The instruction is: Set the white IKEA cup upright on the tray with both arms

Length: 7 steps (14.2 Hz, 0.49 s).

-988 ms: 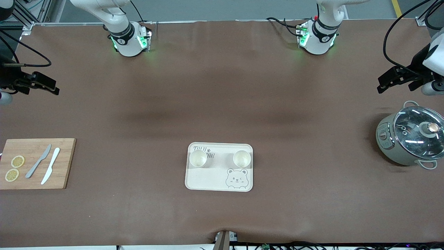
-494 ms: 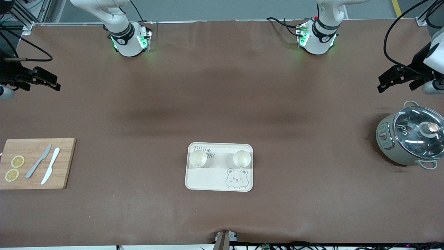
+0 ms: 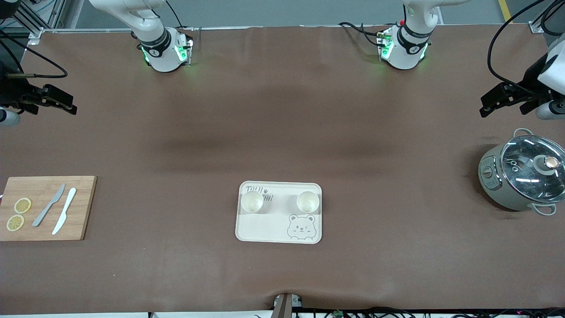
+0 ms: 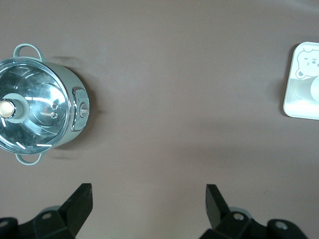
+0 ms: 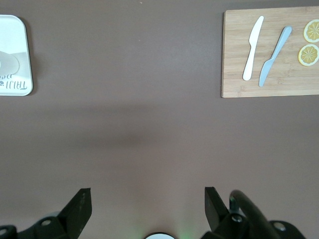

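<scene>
The cream tray [image 3: 273,225] with the bear drawing lies near the middle of the table, toward the front camera. Two white cups stand upright on it, one [image 3: 251,201] toward the right arm's end and one [image 3: 307,201] toward the left arm's end. The left gripper [image 3: 494,102] is open and empty, held high over the left arm's end of the table; the left wrist view shows its spread fingers [image 4: 79,201] and a corner of the tray [image 4: 294,107]. The right gripper [image 3: 62,105] is open and empty over the right arm's end; the right wrist view shows the tray's edge [image 5: 25,59].
A grey-green pot with a glass lid [image 3: 521,176] stands at the left arm's end, also in the left wrist view [image 4: 40,117]. A wooden cutting board [image 3: 84,207] with two knives and two lemon slices lies at the right arm's end, also in the right wrist view [image 5: 234,74].
The right gripper has barely moved. The left gripper has shifted only slightly. Cups and tray have not moved.
</scene>
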Available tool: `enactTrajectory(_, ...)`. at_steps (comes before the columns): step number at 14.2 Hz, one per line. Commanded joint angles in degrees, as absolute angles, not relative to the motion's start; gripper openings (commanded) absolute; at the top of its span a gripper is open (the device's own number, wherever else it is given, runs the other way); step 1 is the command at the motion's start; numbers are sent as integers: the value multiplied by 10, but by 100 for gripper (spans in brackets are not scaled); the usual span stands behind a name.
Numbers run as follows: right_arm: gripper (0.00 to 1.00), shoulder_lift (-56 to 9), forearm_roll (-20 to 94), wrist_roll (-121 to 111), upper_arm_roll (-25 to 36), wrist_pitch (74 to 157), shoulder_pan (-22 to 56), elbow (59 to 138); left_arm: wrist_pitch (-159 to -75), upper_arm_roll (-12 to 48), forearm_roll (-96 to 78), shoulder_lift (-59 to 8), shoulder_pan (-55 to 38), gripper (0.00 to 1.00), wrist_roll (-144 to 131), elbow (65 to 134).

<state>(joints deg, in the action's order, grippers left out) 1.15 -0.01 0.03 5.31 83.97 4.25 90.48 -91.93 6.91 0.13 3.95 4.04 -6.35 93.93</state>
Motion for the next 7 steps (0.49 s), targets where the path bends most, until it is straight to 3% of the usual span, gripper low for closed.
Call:
enactTrajectory(1,100,26,-11,-4,47,838,40,918,-904,73,5,29,44,100,-59,916)
enactTrajectory(7,100,27,-4,-4,47,835,40,918,-902,74,5,28,42,100,-64,916)
